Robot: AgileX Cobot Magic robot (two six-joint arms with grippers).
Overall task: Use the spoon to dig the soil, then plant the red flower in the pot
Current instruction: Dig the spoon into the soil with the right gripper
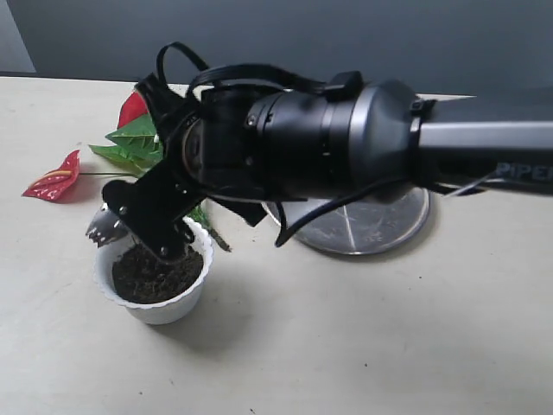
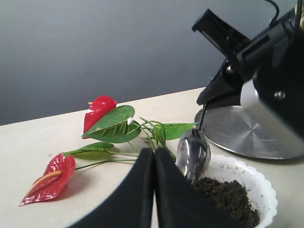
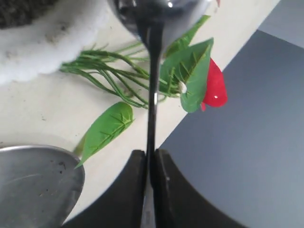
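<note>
The pot [image 1: 155,285] stands nearest on the table [image 1: 363,337], left of centre, filled with dark soil [image 1: 155,275]. The right gripper [image 1: 155,226] reaches across from the right and hangs over the pot. Its jaws are closed tight on the thin handle of the spoon [image 1: 105,226], as the right wrist view shows, with the handle clamped between the two dark fingers [image 3: 126,194]. The spoon's bowl sits at the pot's left rim, just above the soil; whether it touches the soil cannot be told.

The left gripper [image 2: 154,190] appears only in its own wrist view: its two fingers meet with no gap and hold nothing. It is well above the table and near the pot.

Farther back, the steel plate [image 1: 380,226] lies right of the pot, mostly hidden by the right arm [image 1: 346,138]. The red flower [image 1: 104,156] lies flat on the table, far left, well apart from both grippers; its stems run toward the pot and vanish behind the gripper.

White lettering "PIPER" [image 1: 523,170] on the arm is cut by the right frame edge.
</note>
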